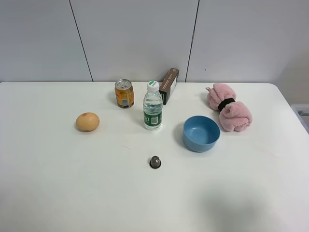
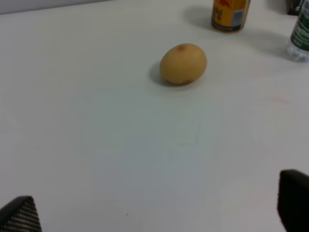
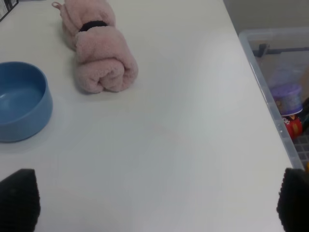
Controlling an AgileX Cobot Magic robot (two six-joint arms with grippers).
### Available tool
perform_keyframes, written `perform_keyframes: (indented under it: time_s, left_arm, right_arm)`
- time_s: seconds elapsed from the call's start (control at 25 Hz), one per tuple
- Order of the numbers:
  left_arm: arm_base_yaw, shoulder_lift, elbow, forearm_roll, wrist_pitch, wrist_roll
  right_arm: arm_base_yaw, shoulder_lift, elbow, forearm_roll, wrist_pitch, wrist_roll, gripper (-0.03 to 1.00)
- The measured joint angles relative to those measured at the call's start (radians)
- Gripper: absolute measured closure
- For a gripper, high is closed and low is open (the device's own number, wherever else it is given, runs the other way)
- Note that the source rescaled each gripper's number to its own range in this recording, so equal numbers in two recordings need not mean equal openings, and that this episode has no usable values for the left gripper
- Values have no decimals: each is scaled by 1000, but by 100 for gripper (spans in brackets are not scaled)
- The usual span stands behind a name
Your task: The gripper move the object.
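The pink rolled towel (image 1: 229, 107) lies on the white table (image 1: 58, 183) toward its far right, just beside the blue bowl (image 1: 201, 133) and well apart from the bottle (image 1: 152, 106), and it looks soft, light and squashy, so I judge the firmest hold is across the narrow waist where the black band (image 1: 225, 103) cinches it. Its long axis runs diagonally, one fluffy end toward the back wall and the other toward the front right. The right hand (image 3: 154, 203) stands wide open and empty, short of the towel; the left hand (image 2: 159, 208) is also apart and holds nothing
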Motion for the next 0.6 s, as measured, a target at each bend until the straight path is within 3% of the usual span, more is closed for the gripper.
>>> perform_keyframes:
  time_s: [0.6]
  left_arm:
    - [0,0,0,0,0,0]
  right_arm:
    - [0,0,0,0,0,0,-3]
